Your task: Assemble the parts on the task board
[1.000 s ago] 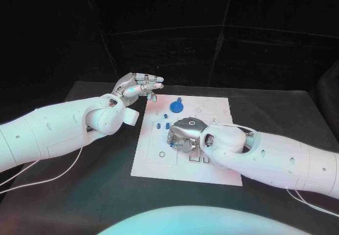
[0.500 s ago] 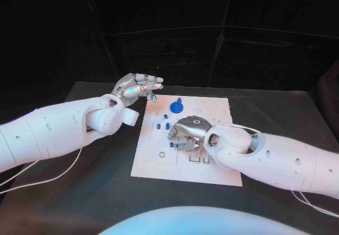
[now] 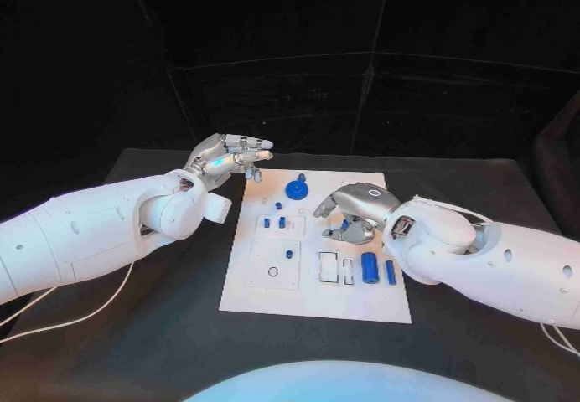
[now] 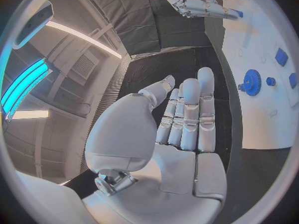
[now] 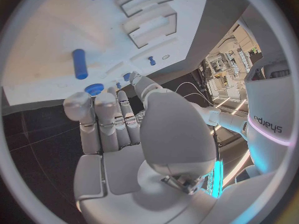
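The left hand (image 3: 227, 155) hovers off the task board's (image 3: 317, 303) far left corner, fingers nearly straight and side by side, holding nothing. The right hand (image 3: 354, 211) hangs over the board's middle, fingers curled downward, and it holds nothing. Two blue cylinders (image 3: 370, 267) lie near the board's right edge, and a blue gear (image 3: 297, 188) stands at the far end. Bare black worktop (image 3: 145, 335) surrounds the board.

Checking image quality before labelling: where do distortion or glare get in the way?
Left wrist view: the white board curves from fisheye, and a bright cyan lamp glares. Right wrist view: board slots bend likewise. Head view: straight edges; the blue gear is sharp.
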Action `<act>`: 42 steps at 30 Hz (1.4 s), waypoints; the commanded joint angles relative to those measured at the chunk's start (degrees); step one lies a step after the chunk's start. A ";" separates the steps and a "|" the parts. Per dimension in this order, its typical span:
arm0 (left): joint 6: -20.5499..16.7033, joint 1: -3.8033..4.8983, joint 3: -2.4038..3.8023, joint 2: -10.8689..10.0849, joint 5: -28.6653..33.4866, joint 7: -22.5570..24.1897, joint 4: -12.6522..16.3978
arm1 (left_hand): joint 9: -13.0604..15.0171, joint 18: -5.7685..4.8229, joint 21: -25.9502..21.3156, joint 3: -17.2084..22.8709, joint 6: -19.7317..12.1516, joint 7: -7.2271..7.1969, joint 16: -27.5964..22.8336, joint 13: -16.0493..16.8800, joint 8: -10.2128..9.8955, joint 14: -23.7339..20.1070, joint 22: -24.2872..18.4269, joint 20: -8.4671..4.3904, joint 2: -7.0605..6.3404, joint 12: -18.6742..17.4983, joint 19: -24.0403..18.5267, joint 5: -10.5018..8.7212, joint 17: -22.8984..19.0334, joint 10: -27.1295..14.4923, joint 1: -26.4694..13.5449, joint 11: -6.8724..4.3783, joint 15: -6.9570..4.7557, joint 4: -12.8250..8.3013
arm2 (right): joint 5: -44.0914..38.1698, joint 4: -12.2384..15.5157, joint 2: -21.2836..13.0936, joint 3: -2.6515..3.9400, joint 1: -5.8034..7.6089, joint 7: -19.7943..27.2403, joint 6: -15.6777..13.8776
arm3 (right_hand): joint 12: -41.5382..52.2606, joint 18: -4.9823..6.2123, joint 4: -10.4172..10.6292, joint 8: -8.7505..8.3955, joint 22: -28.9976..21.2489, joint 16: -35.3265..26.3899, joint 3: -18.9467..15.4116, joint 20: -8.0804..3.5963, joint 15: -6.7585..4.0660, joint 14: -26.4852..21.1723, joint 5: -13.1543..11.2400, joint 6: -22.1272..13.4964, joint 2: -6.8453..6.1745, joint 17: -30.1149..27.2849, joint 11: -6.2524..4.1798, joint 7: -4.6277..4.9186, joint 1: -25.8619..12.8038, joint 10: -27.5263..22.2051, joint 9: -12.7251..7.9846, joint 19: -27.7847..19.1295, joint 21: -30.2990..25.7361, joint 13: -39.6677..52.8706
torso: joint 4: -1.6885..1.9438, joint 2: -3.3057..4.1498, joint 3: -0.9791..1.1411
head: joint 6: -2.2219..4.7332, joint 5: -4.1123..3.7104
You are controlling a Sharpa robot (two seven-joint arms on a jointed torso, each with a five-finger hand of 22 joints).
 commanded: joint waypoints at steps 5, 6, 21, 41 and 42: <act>0.93 0.08 0.03 0.06 0.19 -0.01 0.02 | -0.08 0.29 -0.44 -0.32 0.03 0.20 -0.36 0.10 0.40 -0.63 -0.14 -0.23 0.56 0.19 -0.18 -0.03 -0.11 -0.45 0.27 -0.09 0.01 -0.03 | -0.90 -0.42 -2.23 0.26 1.23 -5.09 3.90 | 0.72 1.36 0.07 0.02 -2.81 -2.26 -3.79 0.14 0.14 -1.24 -0.20 -1.33 0.35 -2.64 0.23 -0.66 -0.06 -2.27 0.08 -1.93 -2.08 0.01 | 0.12 0.10 0.02 | 0.46 -0.50; 0.95 0.08 0.03 0.07 0.19 -0.03 0.01 | -0.08 0.29 -0.44 -0.32 0.03 0.20 -0.36 0.10 0.40 -0.63 -0.14 -0.23 0.56 0.19 -0.18 -0.03 -0.11 -0.45 0.27 -0.09 0.01 -0.03 | -0.99 -0.56 -2.38 0.28 1.30 -5.24 4.44 | 0.82 1.40 0.08 0.04 -3.02 -2.48 -4.15 0.15 0.17 -1.34 -0.20 -1.33 0.43 -2.91 0.24 -0.71 0.05 -2.40 0.10 -2.05 -2.25 0.02 | 0.12 0.10 0.02 | 0.46 -0.50; 1.26 0.08 0.02 0.06 0.19 -0.27 -0.03 | -0.08 0.29 -0.56 -0.42 0.00 0.20 -0.43 0.12 0.44 -0.77 -0.22 -0.21 0.59 0.30 -0.24 -0.04 -0.22 -0.56 0.30 -0.08 0.03 -0.04 | -3.40 -1.99 -1.93 0.31 1.51 -6.23 10.24 | 3.98 1.30 -0.43 0.65 -2.71 -2.32 -6.10 -0.24 -0.33 -0.87 0.00 1.70 3.05 -3.44 -0.37 -0.60 2.87 -0.51 0.42 -1.20 -2.36 0.15 | 0.23 0.06 -0.03 | 0.46 -0.57; 1.40 0.08 0.01 0.24 0.19 -0.35 -0.32 | -0.09 0.29 -0.64 -0.48 -0.01 0.22 -0.47 0.13 0.47 -0.85 -0.26 -0.20 0.61 0.36 -0.28 -0.03 -0.28 -0.62 0.29 -0.07 0.04 -0.02 | -3.65 -1.93 -1.23 0.30 1.50 -4.92 9.55 | 4.68 -0.53 -0.02 1.45 6.72 3.40 0.90 -1.53 -1.77 2.15 -4.02 7.58 5.30 2.10 -2.01 -1.15 4.84 8.37 0.61 4.87 3.96 0.01 | 0.13 0.08 0.01 | 0.28 -0.69; 1.40 0.08 0.01 0.25 0.19 -0.36 -0.33 | -0.09 0.29 -0.64 -0.48 -0.01 0.22 -0.47 0.13 0.47 -0.85 -0.26 -0.20 0.61 0.36 -0.28 -0.03 -0.28 -0.62 0.29 -0.07 0.04 -0.02 | -3.56 -1.92 -1.21 0.30 1.50 -4.90 9.46 | 4.68 -0.53 -0.02 1.45 6.72 3.40 0.90 -1.53 -1.77 2.15 -4.02 7.58 5.30 2.10 -2.01 -1.15 4.84 8.37 0.61 4.87 3.96 0.01 | 0.13 0.09 0.01 | 0.26 -0.70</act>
